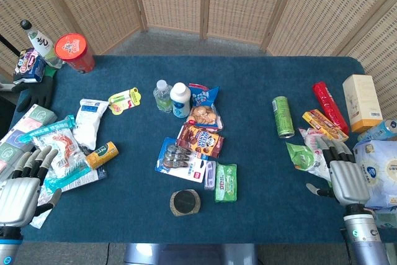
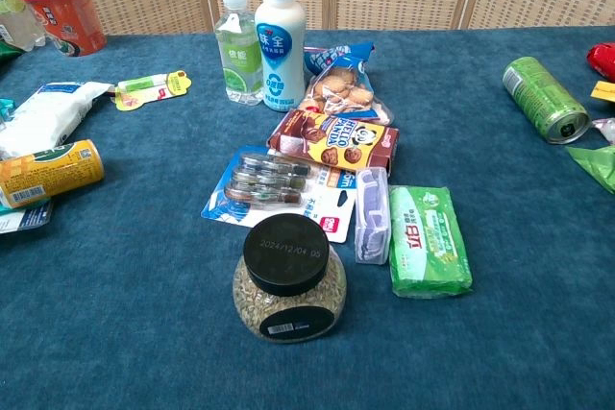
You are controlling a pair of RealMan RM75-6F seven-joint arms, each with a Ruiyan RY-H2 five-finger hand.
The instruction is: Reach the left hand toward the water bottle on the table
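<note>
Blue cloth table [image 1: 260, 79], wicker screens [image 1: 236, 1] behind, prob. carpet floor.

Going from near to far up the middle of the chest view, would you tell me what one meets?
Black-lidded jar → blister pack of correction tapes → brown cookie box → bag of small cookies → white bottle with blue label, with the water bottle beside it.

Folding woven-rattan screen [image 1: 248, 1] with wood frames stands behind the table [image 1: 260, 215]. Grey floor [image 1: 180, 41] visible at screen base. Table covered in dark blue cloth. Lighting even, bright; soft shadows.
</note>
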